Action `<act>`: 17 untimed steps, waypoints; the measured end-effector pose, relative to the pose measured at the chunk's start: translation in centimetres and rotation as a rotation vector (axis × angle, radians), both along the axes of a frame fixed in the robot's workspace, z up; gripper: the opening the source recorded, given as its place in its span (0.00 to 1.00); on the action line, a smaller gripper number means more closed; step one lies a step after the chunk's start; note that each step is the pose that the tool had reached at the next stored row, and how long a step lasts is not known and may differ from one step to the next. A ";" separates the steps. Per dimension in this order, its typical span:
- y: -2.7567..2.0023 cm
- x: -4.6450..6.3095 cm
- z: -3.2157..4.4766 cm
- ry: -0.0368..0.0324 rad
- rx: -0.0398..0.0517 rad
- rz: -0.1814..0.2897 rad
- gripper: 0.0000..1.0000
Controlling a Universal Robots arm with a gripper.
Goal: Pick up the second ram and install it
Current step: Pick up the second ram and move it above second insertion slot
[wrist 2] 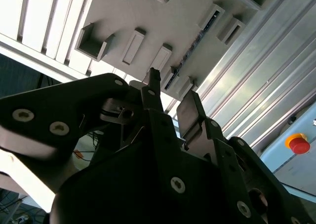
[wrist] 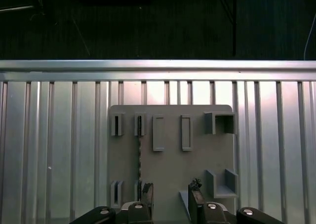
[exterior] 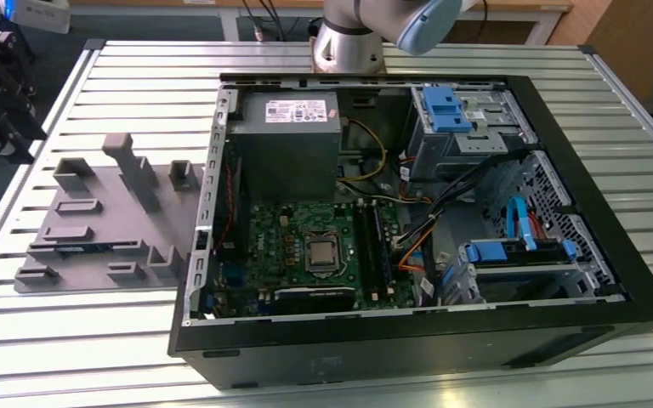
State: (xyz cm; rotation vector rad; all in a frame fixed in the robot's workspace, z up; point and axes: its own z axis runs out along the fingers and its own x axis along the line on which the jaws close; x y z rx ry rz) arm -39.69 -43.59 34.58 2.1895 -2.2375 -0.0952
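Slatted metal table (exterior: 133,85) carries an open black PC case (exterior: 417,340) at centre. Inside it, green motherboard (exterior: 303,229) at 6 o'clock, grey power supply (exterior: 286,144) at 10 to 11, blue drive bays at 1 and 4 o'clock. Arm (exterior: 349,34) rises at 12 o'clock of the case and leaves the exterior view at its upper edge.

Grey tray (exterior: 77,225) lies flat on the table at 9 o'clock of the case, on the exterior view's left, just beside the case wall. Upright blocks stand on it.

Ram (exterior: 88,247) is in the tray, standing on edge in a long slot at the tray's 6 o'clock side. It reads as a thin bluish line there. First wrist view looks straight down on the tray (wrist: 197,155) and the table slats (wrist: 49,135). There the ram (wrist: 139,157) is a thin speckled strip between two pairs of blocks. Second wrist view shows the tray (wrist 2: 163,21) at a slant, with the ram (wrist 2: 195,46) as a dark strip.

Gripper (wrist: 170,197) hangs above the tray, jaws released, a clear gap between the fingers (wrist: 148,194), nothing held. It is clear of the ram. Same spread in the second wrist view (wrist 2: 170,103).

Red button (wrist 2: 299,144) sits beyond the table edge in the second wrist view.
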 end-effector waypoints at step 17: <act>-0.01 -0.6 -0.37 -0.0004 -0.0001 0.000 0.41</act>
